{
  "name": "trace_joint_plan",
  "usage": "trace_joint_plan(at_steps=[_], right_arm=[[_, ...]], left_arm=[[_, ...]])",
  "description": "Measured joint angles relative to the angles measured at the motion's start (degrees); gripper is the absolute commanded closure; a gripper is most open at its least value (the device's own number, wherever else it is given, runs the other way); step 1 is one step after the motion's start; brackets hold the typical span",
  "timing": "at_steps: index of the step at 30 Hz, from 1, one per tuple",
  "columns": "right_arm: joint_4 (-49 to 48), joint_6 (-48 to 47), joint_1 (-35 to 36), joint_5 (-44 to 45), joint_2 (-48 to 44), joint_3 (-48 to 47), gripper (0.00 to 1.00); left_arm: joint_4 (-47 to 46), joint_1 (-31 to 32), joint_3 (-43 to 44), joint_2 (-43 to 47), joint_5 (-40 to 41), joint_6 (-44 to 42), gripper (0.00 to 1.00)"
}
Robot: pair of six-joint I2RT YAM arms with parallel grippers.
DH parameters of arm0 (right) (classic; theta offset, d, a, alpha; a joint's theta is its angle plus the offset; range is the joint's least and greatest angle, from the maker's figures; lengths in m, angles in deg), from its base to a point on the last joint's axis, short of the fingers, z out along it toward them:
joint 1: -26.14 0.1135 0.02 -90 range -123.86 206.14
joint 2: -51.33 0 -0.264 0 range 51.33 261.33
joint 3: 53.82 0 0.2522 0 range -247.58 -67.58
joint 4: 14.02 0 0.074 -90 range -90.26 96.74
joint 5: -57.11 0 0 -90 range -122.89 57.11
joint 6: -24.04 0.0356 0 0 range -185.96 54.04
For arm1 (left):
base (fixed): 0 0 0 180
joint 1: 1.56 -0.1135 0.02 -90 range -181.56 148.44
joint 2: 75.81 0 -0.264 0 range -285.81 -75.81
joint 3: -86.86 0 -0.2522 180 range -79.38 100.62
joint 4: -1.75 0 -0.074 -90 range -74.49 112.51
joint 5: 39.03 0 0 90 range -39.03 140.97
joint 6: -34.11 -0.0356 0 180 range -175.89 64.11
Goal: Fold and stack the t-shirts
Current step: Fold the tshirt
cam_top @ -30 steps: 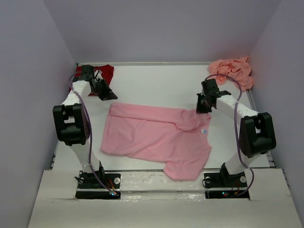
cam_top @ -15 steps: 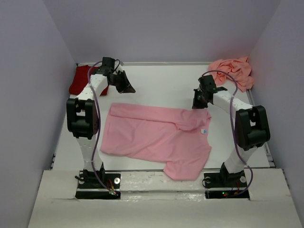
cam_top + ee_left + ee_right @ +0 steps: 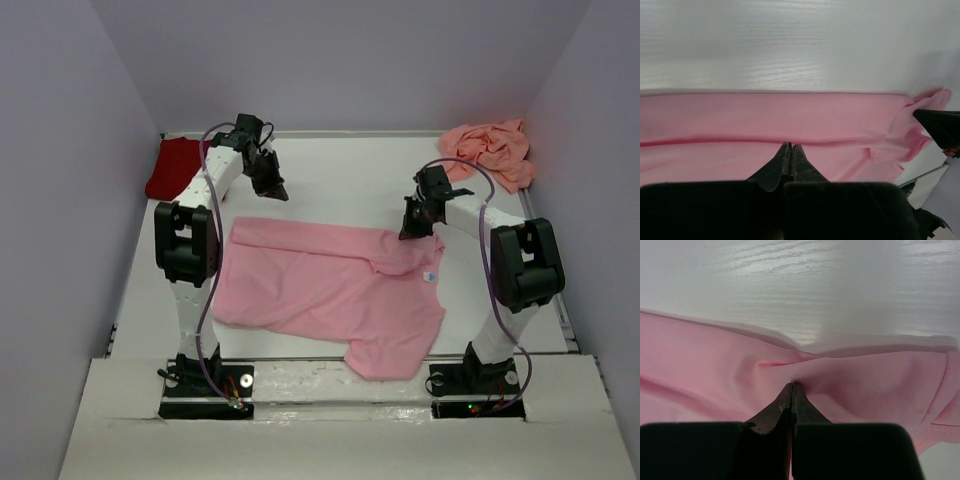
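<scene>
Early stage: light pink tee [image 3: 320, 285] lies partly folded on the table [image 3: 340, 180], dark red tee [image 3: 172, 167] and crumpled salmon tee [image 3: 490, 148] sit unstacked in far corners, left pincer [image 3: 278, 190] and right pincer [image 3: 405, 232] closed, apparently empty.

The light pink tee [image 3: 320, 285] is matt cloth, the table [image 3: 340, 180] faintly glossy wood-grain.

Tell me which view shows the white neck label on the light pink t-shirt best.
The top external view: the neck label shows as a small white patch on the partly folded light pink t-shirt. Both wrist views show only plain pink cloth at close range, with no label in frame.
</scene>
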Motion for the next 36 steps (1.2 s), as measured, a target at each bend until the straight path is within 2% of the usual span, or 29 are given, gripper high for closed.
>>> trace_joint_plan(at_steps=[5, 8, 10, 11, 13, 16, 21, 22, 23, 36], right_arm=[[-0.28, -0.04, 0.00, -0.33, 0.17, 0.61, 1.00], [-0.46, -0.13, 0.00, -0.35, 0.20, 0.63, 1.00], [-0.50, -0.28, 0.00, -0.37, 0.22, 0.63, 1.00], [-0.52, -0.42, 0.00, -0.42, 0.22, 0.63, 1.00], [-0.59, -0.68, 0.00, -0.61, 0.28, 0.63, 1.00], [-0.66, -1.09, 0.00, -0.87, 0.72, 0.63, 1.00], [-0.63, -1.55, 0.00, -1.51, 1.44, 0.63, 1.00], [-0.63, -1.62, 0.00, -1.70, 1.51, 0.63, 1.00], [-0.63, -1.68, 0.00, -1.79, 1.55, 0.63, 1.00], [-0.63, -2.21, 0.00, -2.91, 1.79, 0.59, 1.00]], left_arm=[[5.03, 0.42, 0.33, -0.13, 7.80, -2.45, 1.00], [4.98, 0.15, -2.36, 0.55, 11.45, -3.65, 0.97], [4.42, -0.33, -7.26, 2.03, 13.05, -4.31, 0.90], [4.57, -0.66, -9.57, 2.75, 13.73, -4.61, 0.75], [4.74, -1.22, -13.11, 3.58, 14.47, -5.35, 0.66], [4.70, -1.84, -14.88, 3.67, 15.80, -6.40, 0.59], [4.83, -2.21, -13.79, 3.67, 18.51, -8.20, 0.57], [4.90, -2.38, -13.16, 3.67, 18.80, -8.59, 0.51], [4.85, -2.60, -12.37, 3.67, 19.06, -9.44, 0.49], [4.90, -3.91, -7.26, 1.16, 20.94, -13.44, 0.49]])
